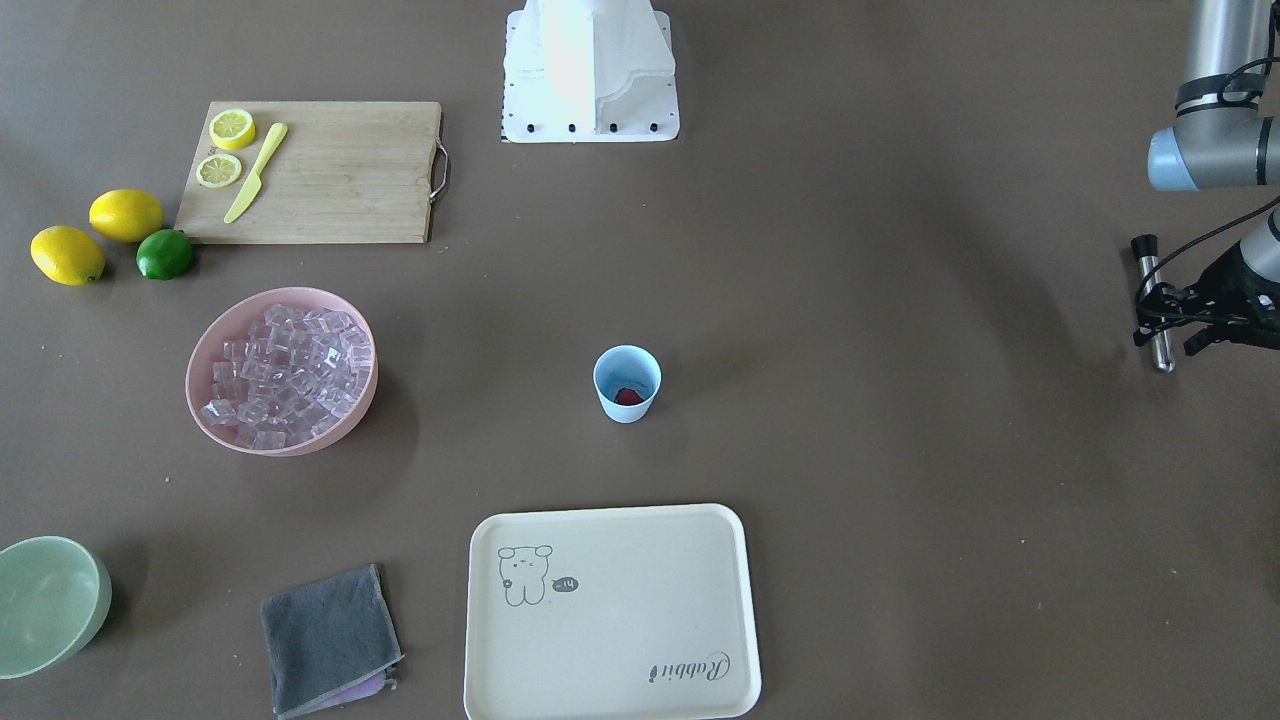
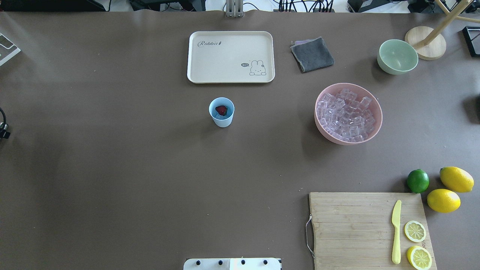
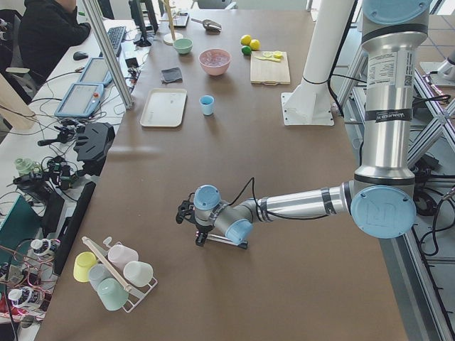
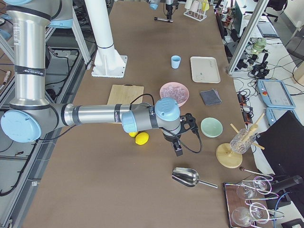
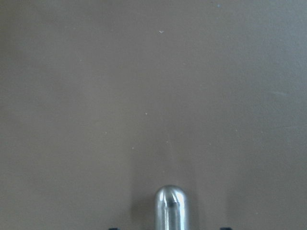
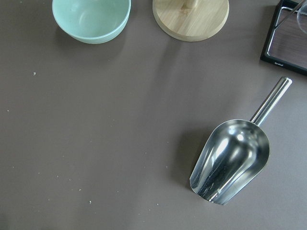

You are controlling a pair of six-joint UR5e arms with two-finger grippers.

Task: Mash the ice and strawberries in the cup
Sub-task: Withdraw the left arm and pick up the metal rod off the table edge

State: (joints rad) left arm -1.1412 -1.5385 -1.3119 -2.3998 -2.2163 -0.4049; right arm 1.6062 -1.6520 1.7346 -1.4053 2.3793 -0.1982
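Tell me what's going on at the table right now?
The left hand is closing on a metal rod at the table's end. The cup stands mid-table with the strawberry inside, no ice visible in it; the ice sits in the pink bowl. The right hand is above the table near a metal scoop. No mashing yet.

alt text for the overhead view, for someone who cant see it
A small light blue cup holding one strawberry stands mid-table, near a cream tray. To the right sit a pink bowl heaped with ice and a wooden cutting board with lemon slices.
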